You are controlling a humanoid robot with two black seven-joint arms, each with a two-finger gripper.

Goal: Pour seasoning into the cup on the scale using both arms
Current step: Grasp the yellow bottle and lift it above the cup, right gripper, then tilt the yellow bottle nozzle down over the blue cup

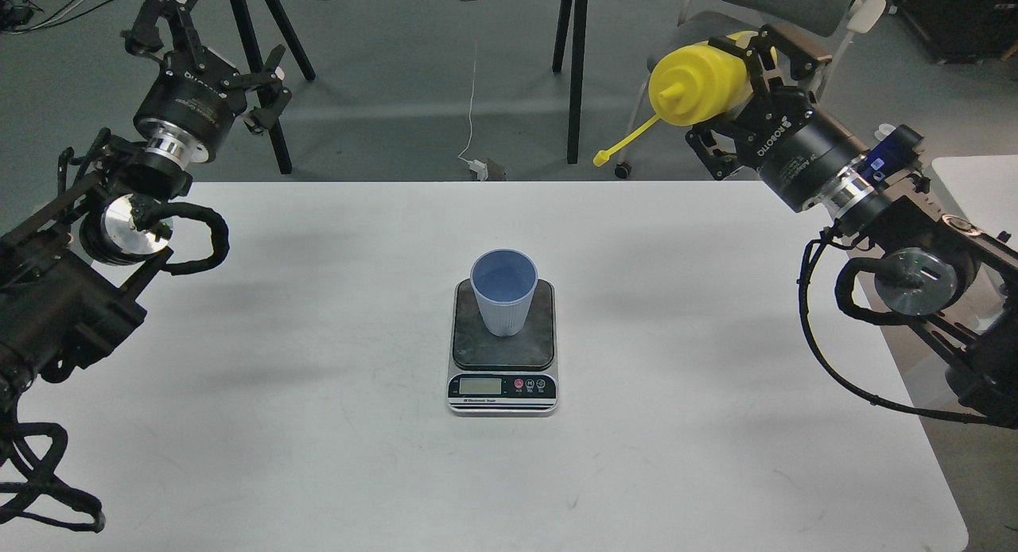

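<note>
The light blue ribbed cup stands upright on the dark plate of the small scale at the table's middle. My right gripper is shut on the yellow seasoning bottle, held high at the upper right, tipped on its side with the nozzle pointing left. Its tethered cap hangs down open. The bottle is well up and to the right of the cup. My left gripper is open and empty, raised at the upper left, far from the cup.
The white table carries only the scale and cup. A grey chair stands behind the right gripper, black table legs stand at the back, and a second white table edges in at the right.
</note>
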